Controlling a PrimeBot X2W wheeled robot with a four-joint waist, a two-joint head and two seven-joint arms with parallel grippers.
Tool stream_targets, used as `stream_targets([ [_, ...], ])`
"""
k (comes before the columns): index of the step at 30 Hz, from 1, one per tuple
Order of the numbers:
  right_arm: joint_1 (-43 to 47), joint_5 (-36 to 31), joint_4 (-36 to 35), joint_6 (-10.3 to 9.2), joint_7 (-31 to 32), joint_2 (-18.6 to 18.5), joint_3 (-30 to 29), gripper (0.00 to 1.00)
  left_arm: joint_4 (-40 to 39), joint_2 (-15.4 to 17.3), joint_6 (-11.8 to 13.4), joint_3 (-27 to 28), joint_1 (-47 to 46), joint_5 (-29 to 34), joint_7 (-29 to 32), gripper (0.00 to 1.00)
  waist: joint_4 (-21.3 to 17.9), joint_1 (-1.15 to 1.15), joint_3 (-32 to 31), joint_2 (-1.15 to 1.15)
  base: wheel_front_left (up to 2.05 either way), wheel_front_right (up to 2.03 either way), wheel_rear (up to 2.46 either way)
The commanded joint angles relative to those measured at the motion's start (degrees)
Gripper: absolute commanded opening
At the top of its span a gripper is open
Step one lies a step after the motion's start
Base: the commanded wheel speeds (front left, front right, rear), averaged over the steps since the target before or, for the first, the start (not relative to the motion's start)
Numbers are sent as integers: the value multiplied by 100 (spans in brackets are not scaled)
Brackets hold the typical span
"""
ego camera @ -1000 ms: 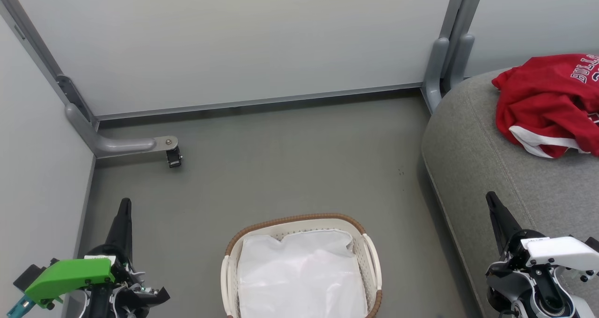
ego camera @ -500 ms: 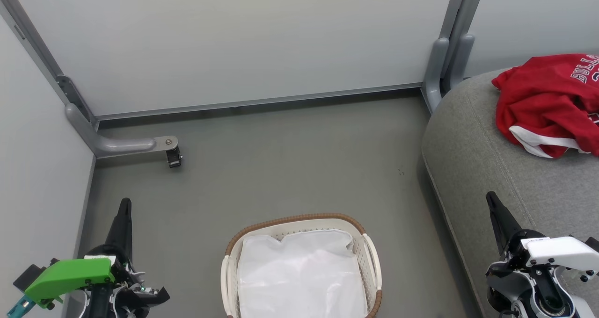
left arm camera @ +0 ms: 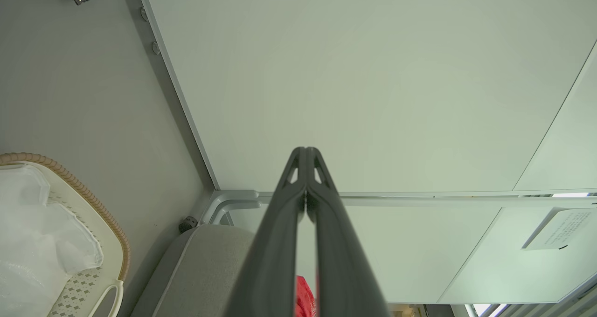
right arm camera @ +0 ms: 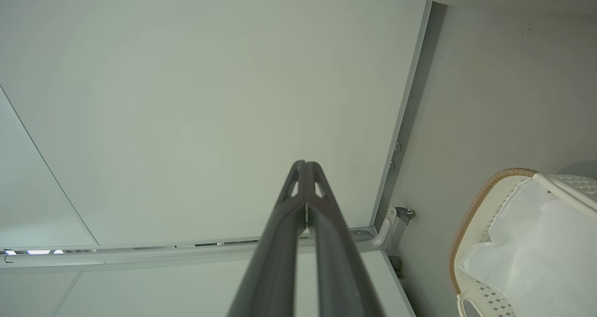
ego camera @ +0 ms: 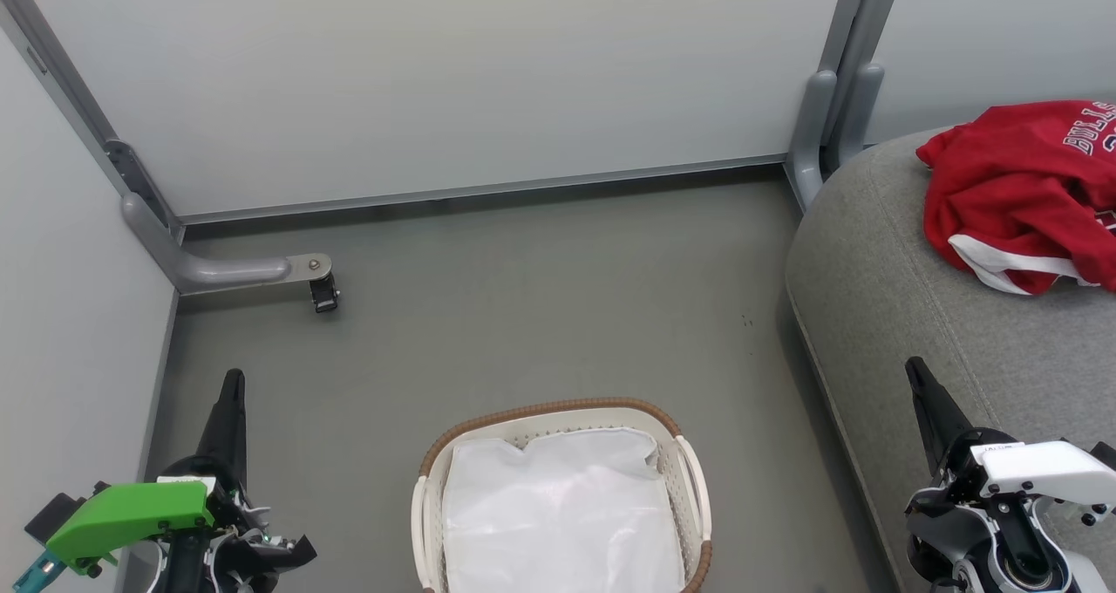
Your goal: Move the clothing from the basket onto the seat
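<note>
The red clothing (ego camera: 1016, 192) with white trim and white lettering lies bunched on the grey seat (ego camera: 907, 314) at the right. A sliver of red clothing (left arm camera: 304, 300) peeks between the fingers in the left wrist view, over the seat (left arm camera: 210, 261). The white basket (ego camera: 693, 488) with its brown woven rim stands on the floor at the bottom centre, holding a white liner sheet (ego camera: 558, 514). My left gripper (ego camera: 232, 379) is shut with nothing in it at the lower left, left of the basket. My right gripper (ego camera: 914, 368) is shut and empty at the lower right, over the seat's front edge.
Pale partition panels (ego camera: 436, 78) wall in the grey floor (ego camera: 523, 314) at the back and left. A metal foot with a black caster (ego camera: 323, 295) juts out at the back left. Grey posts (ego camera: 828, 122) stand beside the seat. The basket (left arm camera: 93, 223) (right arm camera: 471, 214) appears in both wrist views.
</note>
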Motion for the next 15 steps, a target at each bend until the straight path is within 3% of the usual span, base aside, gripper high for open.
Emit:
stream_targets([
  [1,-43,6,-22,0,12,-24,-12,0,-1,9,-30,8,-60,-19,19,0,0,0,0,0,0,0,0],
  [15,-43,4,-22,0,11,-23,-14,0,-2,9,-30,7,-60,-19,19,0,0,0,0,0,0,0,0],
])
